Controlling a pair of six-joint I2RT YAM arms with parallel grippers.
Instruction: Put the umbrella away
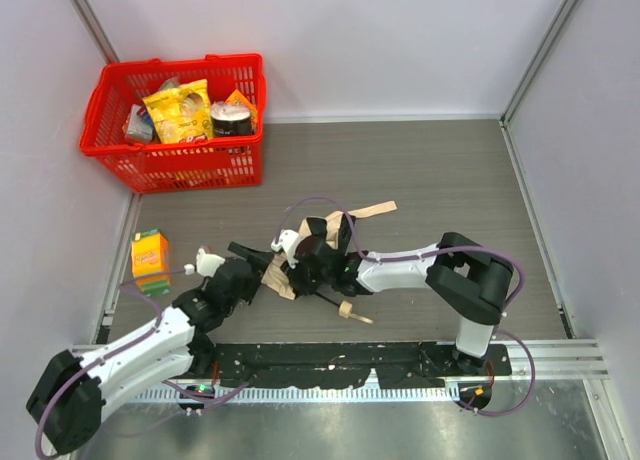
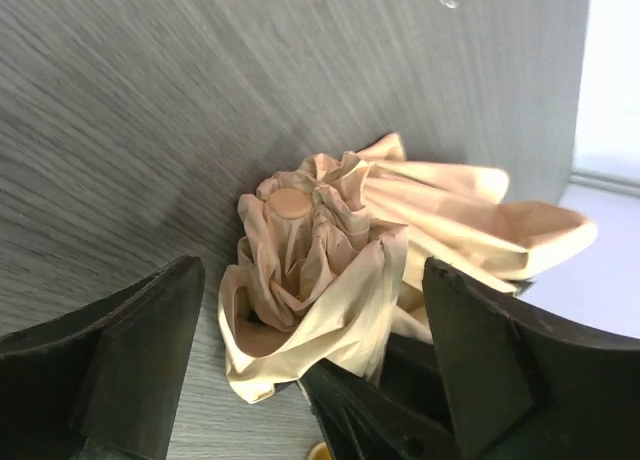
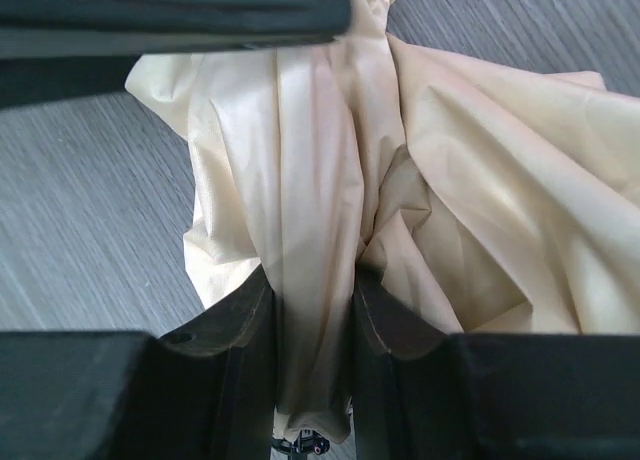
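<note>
The umbrella [image 1: 277,279] lies folded in the middle of the table, a crumpled pale beige bundle. Its beige strap [image 1: 372,210] trails toward the back. Its cream handle [image 1: 346,310] points toward the near edge. My right gripper [image 1: 305,260] comes in from the right and is shut on a fold of the canopy fabric [image 3: 310,280], pinched between both fingers [image 3: 240,335]. My left gripper [image 2: 310,280] is open, one finger on either side of the bunched tip end of the umbrella [image 2: 300,250], not touching it. The right gripper's dark body [image 2: 400,405] shows below the fabric.
A red basket [image 1: 175,165] holding snack packets and a tub stands at the back left. A yellow-orange box [image 1: 150,255] sits at the left edge, close to my left arm. White walls enclose the table on three sides.
</note>
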